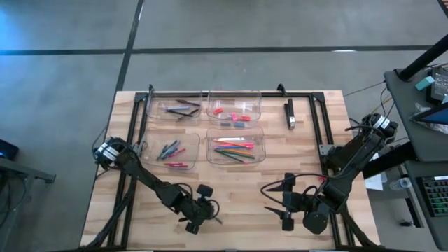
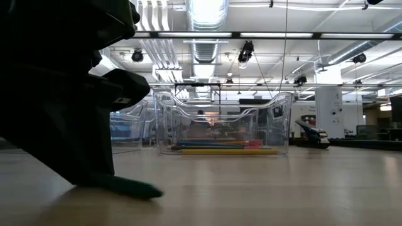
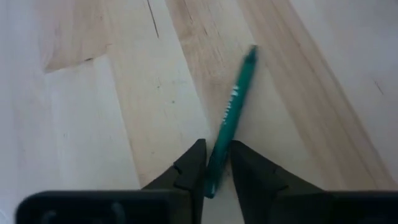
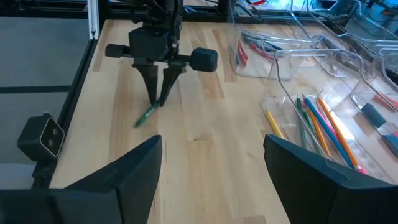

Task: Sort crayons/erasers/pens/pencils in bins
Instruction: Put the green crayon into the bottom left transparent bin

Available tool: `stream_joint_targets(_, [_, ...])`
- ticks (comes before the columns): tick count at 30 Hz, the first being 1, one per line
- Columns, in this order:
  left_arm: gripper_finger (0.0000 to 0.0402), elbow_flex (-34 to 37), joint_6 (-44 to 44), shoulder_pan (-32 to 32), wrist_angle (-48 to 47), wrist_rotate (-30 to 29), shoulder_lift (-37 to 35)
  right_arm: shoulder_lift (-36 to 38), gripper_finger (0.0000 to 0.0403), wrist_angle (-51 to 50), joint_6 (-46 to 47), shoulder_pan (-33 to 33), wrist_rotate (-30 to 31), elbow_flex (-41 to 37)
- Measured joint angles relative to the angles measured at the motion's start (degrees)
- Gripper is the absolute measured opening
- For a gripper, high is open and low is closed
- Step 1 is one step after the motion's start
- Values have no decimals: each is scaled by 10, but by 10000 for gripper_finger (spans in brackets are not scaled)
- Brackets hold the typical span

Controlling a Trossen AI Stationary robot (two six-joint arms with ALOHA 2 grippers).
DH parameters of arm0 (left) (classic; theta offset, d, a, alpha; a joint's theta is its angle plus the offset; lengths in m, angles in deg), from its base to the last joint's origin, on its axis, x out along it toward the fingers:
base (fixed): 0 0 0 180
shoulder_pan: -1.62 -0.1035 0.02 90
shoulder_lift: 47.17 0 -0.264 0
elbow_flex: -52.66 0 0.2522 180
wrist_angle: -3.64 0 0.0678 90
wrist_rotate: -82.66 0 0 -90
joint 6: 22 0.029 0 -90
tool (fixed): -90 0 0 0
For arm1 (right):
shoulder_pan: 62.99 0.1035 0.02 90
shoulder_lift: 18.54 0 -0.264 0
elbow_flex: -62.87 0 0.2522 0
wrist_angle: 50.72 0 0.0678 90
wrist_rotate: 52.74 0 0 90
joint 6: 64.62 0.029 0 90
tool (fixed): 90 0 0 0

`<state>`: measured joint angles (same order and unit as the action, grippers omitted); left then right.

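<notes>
Pinching only the blunt end of the green pencil (image 3: pixel 231 121) lying on the desk (image 3: pixel 81 124), low-centre, the left gripper (image 3: pixel 214 168) risks it pivoting loose; right gripper (image 4: pixel 211 168) waits, jaws released.

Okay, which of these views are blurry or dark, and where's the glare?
Low view: the left pincer looms as a near-black silhouette, backlit by bright ceiling lights. Left wrist view: the green pencil and tabletop look soft, slightly blurred. High view: blue glare at the floor's left edge. Right wrist view: evenly lit, the bins showing reflections.
</notes>
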<state>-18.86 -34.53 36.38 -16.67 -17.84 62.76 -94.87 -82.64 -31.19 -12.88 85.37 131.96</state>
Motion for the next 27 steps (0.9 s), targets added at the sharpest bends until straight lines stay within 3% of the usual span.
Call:
stream_joint_targets(6, [11,1,13,-14,-6,10,-25,0,268,0,0,0,0,0])
stream_joint_targets(14, [5,-8,39,-33,-70,3,-113,0,268,0,0,0,0,0])
stream_joint_targets(27, [2,-3,20,-40,-310,-207,-378,0,268,0,0,0,0,-2])
